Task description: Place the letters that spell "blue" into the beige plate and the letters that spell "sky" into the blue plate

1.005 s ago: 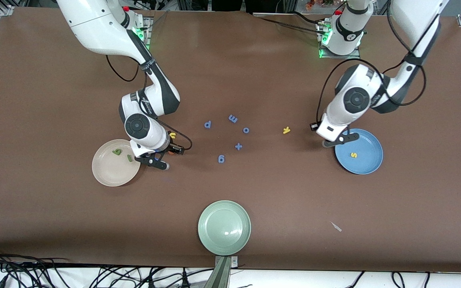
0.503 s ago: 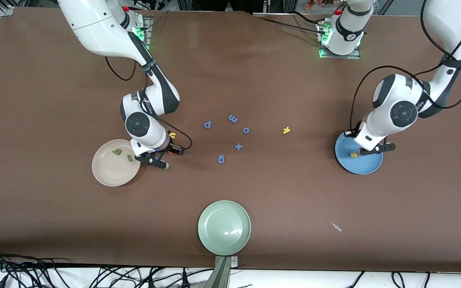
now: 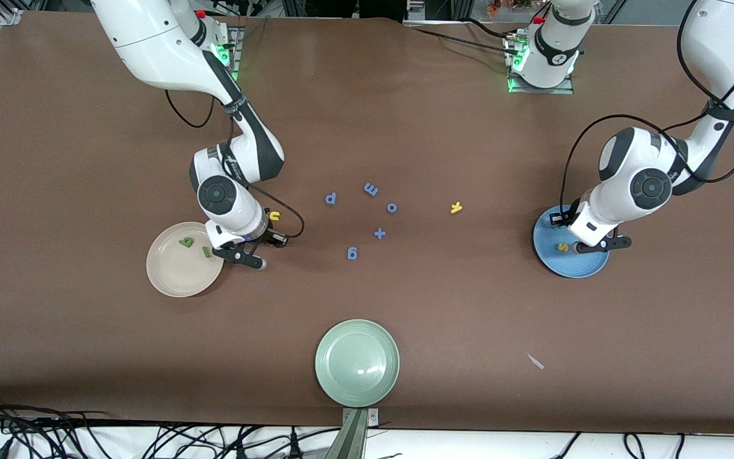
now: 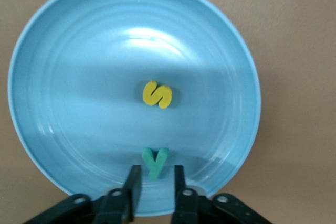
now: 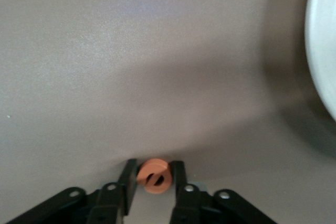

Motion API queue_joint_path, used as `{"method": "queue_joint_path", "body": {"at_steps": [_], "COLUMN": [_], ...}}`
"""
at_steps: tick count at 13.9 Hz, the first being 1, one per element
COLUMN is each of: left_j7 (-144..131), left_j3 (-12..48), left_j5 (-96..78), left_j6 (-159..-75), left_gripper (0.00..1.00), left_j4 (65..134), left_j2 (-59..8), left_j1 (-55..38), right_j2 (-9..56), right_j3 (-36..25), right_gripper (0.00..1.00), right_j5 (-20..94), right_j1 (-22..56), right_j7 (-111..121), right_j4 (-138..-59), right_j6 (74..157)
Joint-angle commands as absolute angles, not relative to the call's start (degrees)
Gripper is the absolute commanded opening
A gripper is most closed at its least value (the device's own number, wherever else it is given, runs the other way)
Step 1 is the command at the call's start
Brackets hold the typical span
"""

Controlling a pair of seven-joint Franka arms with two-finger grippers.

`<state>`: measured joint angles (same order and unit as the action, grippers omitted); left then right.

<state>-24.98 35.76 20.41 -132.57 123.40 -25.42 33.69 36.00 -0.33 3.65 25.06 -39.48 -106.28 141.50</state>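
Left pincer [image 4: 153, 179] now over blue plate [image 3: 587, 271], opening off teal "y" [image 4: 155, 162] | right pincer [image 5: 153, 178] closing on orange "e" [image 5: 154, 176] | "k" [image 3: 456, 207] next, guessing

Look mid-table and you'll find a loose cluster of blue foam pieces on the brown table [image 3: 405, 306] — a "p" [image 3: 331, 198], an "m" [image 3: 371, 189], an "o" [image 3: 392, 207], a plus sign [image 3: 380, 233] and a "g" [image 3: 352, 254], all apart from one another. Nearer the front camera sits your pale green plate [image 3: 357, 363] at the table's edge, and a small pale scrap [image 3: 536, 361] lies toward the left arm's end.
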Motion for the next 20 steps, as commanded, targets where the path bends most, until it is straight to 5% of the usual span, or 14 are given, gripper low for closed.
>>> {"method": "queue_joint_path", "body": {"at_steps": [1,10,11,13,14,20], "left_j7": [-24.5,-49.4,-49.4,-49.3,-49.2,-42.1], "left_j3": [36.6,39.8,39.8,39.7,39.6,39.7], "left_j5": [20.7,18.5,18.6,18.8,19.9,21.8], "left_j6": [-131.8,-131.8,-132.1,-132.6,-132.9,-138.4], "left_gripper": [0.56,0.56,0.56,0.58,0.58,0.62], "left_j4": [121.6,123.2,123.5,123.1,122.9,123.0], "left_j2": [-25.4,-25.5,-25.6,-26.4,-27.6,-30.1], "left_j1": [33.4,19.2,17.3,14.0,12.6,12.7], "right_j2": [34.2,32.8,32.9,33.0,33.1,32.3], "right_j3": [-1.8,-14.3,-14.8,-14.9,-14.9,-13.5], "right_gripper": [0.14,0.16,0.22,0.6,0.66,0.67], "right_j5": [3.1,4.2,4.8,7.6,8.6,12.0], "right_j1": [24.7,23.7,22.8,21.3,21.2,22.7], "right_j7": [-36.8,-8.1,-5.6,-2.6,-2.0,-8.8], "right_j4": [-106.8,-100.3,-100.6,-100.8,-100.8,-100.3], "right_j6": [140.5,125.9,126.2,126.5,126.5,124.5]}}
